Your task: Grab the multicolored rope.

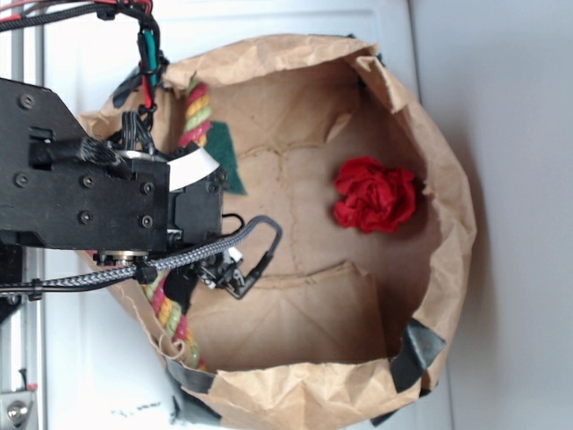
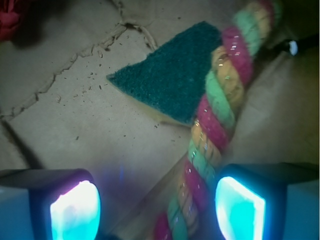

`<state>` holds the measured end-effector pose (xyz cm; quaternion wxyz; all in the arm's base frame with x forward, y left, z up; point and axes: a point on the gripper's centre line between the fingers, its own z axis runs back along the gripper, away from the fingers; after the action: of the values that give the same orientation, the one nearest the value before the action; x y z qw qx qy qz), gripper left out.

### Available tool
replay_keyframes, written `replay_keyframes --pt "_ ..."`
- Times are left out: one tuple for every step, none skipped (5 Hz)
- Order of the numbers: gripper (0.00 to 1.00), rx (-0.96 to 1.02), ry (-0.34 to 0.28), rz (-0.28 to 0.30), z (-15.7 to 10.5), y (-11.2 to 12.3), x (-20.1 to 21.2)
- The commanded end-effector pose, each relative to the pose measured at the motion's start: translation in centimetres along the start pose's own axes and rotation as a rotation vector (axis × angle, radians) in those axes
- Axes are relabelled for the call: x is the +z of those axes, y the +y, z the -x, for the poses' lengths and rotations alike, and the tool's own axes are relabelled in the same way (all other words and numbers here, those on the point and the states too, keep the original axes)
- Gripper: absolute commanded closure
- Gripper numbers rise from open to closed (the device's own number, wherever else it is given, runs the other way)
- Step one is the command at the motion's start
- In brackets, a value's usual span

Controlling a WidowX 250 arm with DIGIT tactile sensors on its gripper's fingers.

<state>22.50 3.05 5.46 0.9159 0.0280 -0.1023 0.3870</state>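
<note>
The multicolored rope (image 2: 215, 115), twisted from red, yellow and pale green strands, runs diagonally from top right to bottom centre in the wrist view. In the exterior view the rope (image 1: 197, 112) lies along the left wall of the paper bag, mostly hidden under the arm, with its frayed end (image 1: 175, 336) showing below. My gripper (image 2: 157, 210) is open. The rope passes between the glowing fingers, close to the right pad (image 2: 240, 210) and far from the left one. In the exterior view the gripper is partly hidden behind the arm's black housing (image 1: 192, 210).
A green triangular sponge (image 2: 172, 82) lies on the bag floor touching the rope. A red cloth ball (image 1: 376, 194) sits at the right of the brown paper bag (image 1: 448, 269), whose crumpled walls rise all around.
</note>
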Motion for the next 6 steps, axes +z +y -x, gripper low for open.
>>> replay_keyframes --pt "0.00 -0.065 -0.022 -0.025 -0.2 1.5 -1.4" --pt "0.00 -0.058 -0.002 -0.030 -0.4 2.2 -1.8" --pt "0.00 -0.060 0.001 -0.017 -0.7 2.4 -1.4" --pt "0.00 -0.057 0.004 -0.033 -1.1 3.5 -2.0" --pt "0.00 -0.039 0.004 -0.049 -1.4 4.3 -2.4" --pt "0.00 -0.024 0.010 -0.054 -1.9 4.8 -2.9"
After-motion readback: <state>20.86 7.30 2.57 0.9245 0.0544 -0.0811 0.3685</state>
